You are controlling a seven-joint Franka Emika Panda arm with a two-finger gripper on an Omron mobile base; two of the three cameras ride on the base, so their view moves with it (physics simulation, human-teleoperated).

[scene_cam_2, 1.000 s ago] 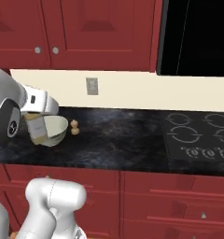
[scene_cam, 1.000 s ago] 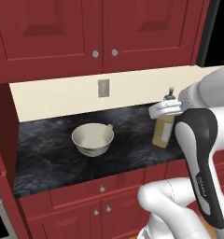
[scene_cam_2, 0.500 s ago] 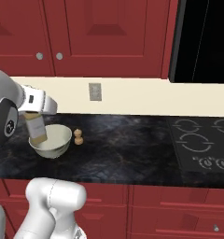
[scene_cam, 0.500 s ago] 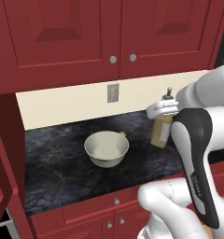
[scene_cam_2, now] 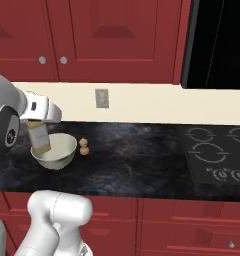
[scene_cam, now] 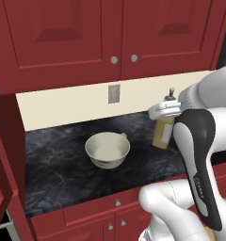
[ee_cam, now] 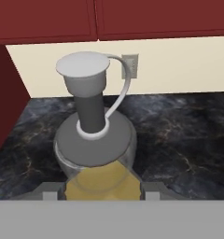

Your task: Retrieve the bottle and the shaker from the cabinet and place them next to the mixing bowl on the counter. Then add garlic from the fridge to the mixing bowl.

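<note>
1. Beside the mixing bowl [scene_cam: 108,149], on its right in the left base view, we see the bottle [scene_cam: 163,132] held up off the table [scene_cam: 63,174] by the tool [scene_cam: 165,111], whose two sides are clamped on the bottle's body just below the grey top.
2. We judge the step in hand to be the carrying of the bottle to its place next to the mixing bowl; the shaker [scene_cam_2: 83,146] already stands on the table just beside the bowl's far side.
3. Next, we think the bottle must be lowered upright onto bare table near the bowl, clear of its rim and of the shaker, and only then let go.
4. We see the bottle as tall and pale yellow, translucent, with a round shoulder, a grey neck, a flat grey cap and a thin curved handle; from the hand view it looks upright, with yellow liquid inside.
5. After that, we reckon the garlic remains to be fetched.
</note>
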